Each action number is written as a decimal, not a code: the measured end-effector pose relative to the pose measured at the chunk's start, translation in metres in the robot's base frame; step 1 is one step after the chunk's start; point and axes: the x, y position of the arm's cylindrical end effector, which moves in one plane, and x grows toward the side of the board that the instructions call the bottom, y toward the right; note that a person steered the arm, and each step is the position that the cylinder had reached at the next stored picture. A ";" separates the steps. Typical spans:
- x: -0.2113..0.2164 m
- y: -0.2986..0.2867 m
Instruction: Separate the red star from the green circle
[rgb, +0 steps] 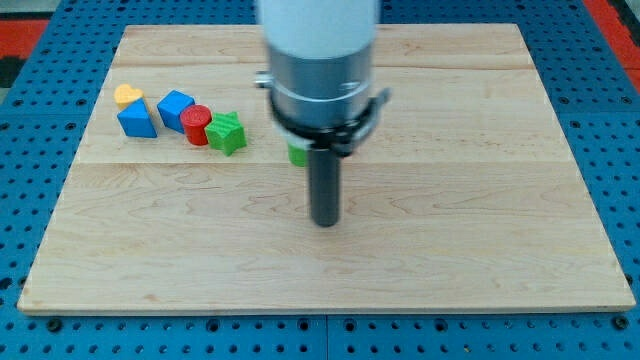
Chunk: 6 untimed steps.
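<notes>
The arm has no jaws, only a rod whose tip (325, 222) rests on the desk (500, 150). A half-hidden green block (298, 155) lies just up-left of it. No red star shows.

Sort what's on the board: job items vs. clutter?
Job:
- my tip, below the green block in the view
- green block, half hidden behind the arm; possibly the circle
- red star: not visible

Lying about, at the view's left:
- yellow heart
- left blue block
- right blue block
- red cylinder
- green star
</notes>
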 end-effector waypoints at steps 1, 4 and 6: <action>-0.032 0.054; -0.092 -0.019; -0.074 -0.030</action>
